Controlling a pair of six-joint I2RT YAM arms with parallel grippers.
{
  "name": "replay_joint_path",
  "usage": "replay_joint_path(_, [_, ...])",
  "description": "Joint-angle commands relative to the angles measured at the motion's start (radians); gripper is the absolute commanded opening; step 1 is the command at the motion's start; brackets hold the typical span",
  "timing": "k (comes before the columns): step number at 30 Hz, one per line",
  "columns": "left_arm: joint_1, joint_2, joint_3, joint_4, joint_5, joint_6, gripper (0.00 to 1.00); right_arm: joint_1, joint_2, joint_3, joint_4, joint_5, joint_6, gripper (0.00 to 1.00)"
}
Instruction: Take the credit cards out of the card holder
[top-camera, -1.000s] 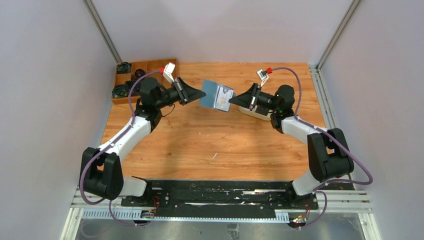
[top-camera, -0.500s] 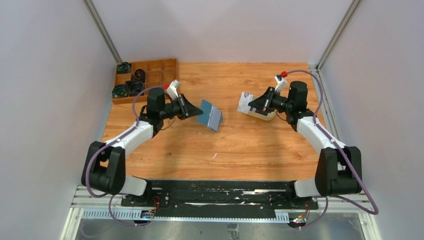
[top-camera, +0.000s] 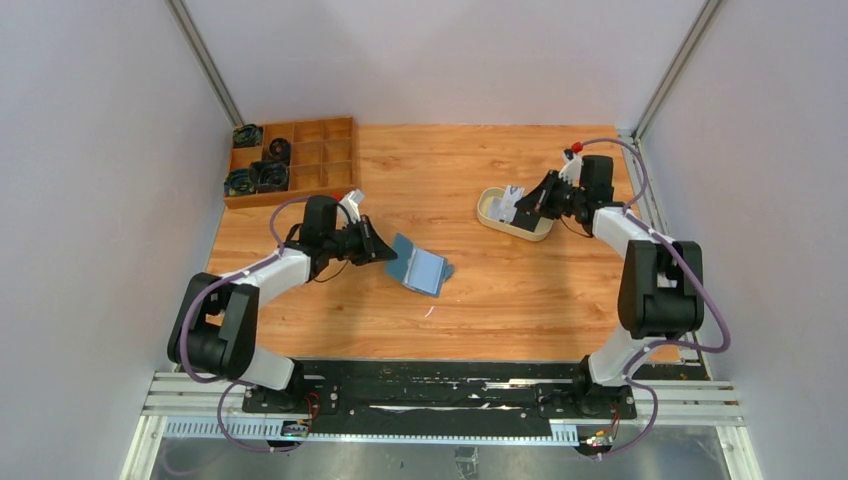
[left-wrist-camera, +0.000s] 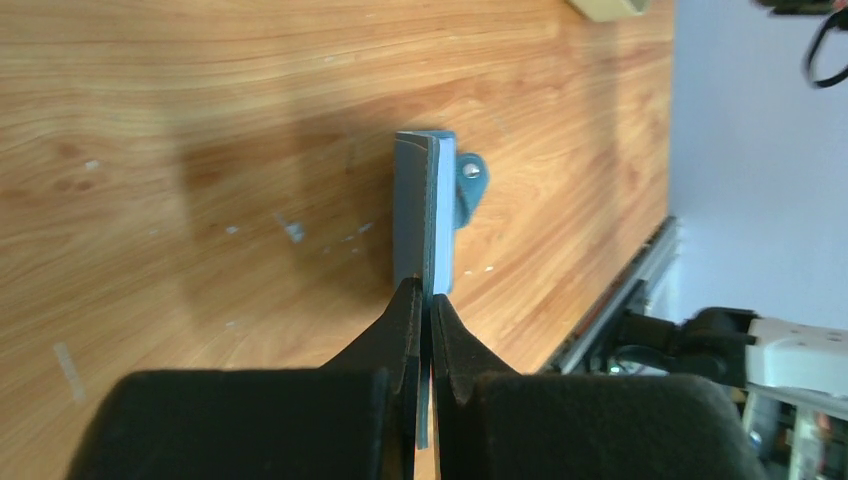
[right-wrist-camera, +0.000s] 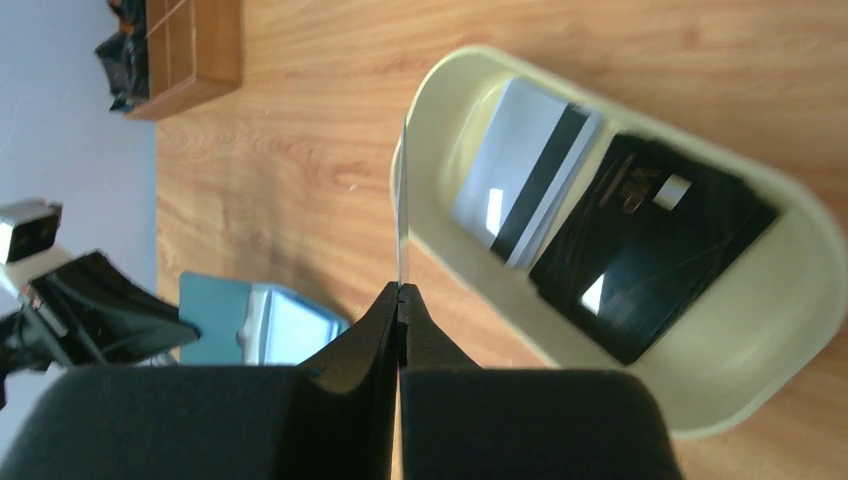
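Wooden table (top-camera: 500, 300) seen from above, with two robot arms reaching in from its 6 o'clock edge. The left gripper (top-camera: 388, 251) had its fingers pressed onto the card holder (top-camera: 428, 272), pinching one edge of the teal-blue wallet from its 9 o'clock side. The holder lay just toward 6 o'clock of the table's middle, partly open, with its paler lining facing up. In the left wrist view it appeared edge-on, with a small tab sticking out at one side; whether it touched the wood could not be told.

The right gripper (right-wrist-camera: 400, 295) was at about 3 o'clock of the middle, its fingers squeezed on a thin pale card (right-wrist-camera: 402, 200) held on edge over the rim of a cream oval tray (right-wrist-camera: 800, 240). Inside the tray lay a black card (right-wrist-camera: 650, 270) and, beside it, a light card with a dark stripe (right-wrist-camera: 520, 195). A wooden compartment box (top-camera: 320, 150) with dark items sat in the 10 o'clock corner.
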Motion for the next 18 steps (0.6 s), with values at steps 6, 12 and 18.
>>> replay_joint_path(6, [-0.007, -0.092, 0.056, -0.300, -0.206, 0.168, 0.00, -0.024, 0.232, 0.237, -0.012, 0.057, 0.032, 0.00])
replay_joint_path(12, [-0.016, -0.110, 0.050, -0.381, -0.297, 0.175, 0.00, -0.010, 0.279, 0.222, 0.045, 0.047, 0.079, 0.00])
replay_joint_path(18, [-0.016, -0.098, 0.033, -0.395, -0.374, 0.155, 0.00, 0.021, 0.303, 0.212, 0.043, 0.045, 0.074, 0.00])
